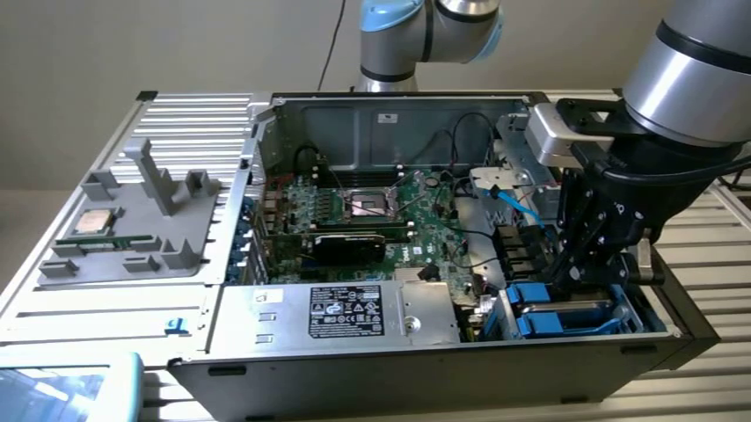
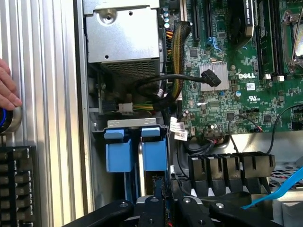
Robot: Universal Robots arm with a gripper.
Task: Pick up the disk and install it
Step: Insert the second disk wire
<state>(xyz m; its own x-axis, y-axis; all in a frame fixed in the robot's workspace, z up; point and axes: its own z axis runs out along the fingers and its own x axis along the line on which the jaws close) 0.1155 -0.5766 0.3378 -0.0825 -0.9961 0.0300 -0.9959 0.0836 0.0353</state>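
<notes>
The disk (image 1: 551, 309) stands on edge in the drive bay at the front corner of the open computer case (image 1: 270, 132), on the exterior view's right. Its blue carrier frame is visible around it. In the wrist view the disk (image 2: 140, 170) is a thin silver edge between two blue tabs (image 2: 154, 151), running up to my gripper (image 2: 163, 208). My gripper (image 1: 581, 280) reaches down into the bay, directly above the blue carrier. Its black fingers (image 2: 151, 205) are drawn close together on the disk's upper edge.
A silver power-supply box (image 1: 352, 312) with a black label sits beside the bay. The green motherboard (image 1: 375, 211) lies behind it, with black cables (image 2: 161, 82) and a blue cable (image 1: 516, 207) nearby. A grey tray (image 1: 176, 255) holds a CPU chip (image 1: 94, 221). A person's hand (image 2: 7, 90) rests outside the case.
</notes>
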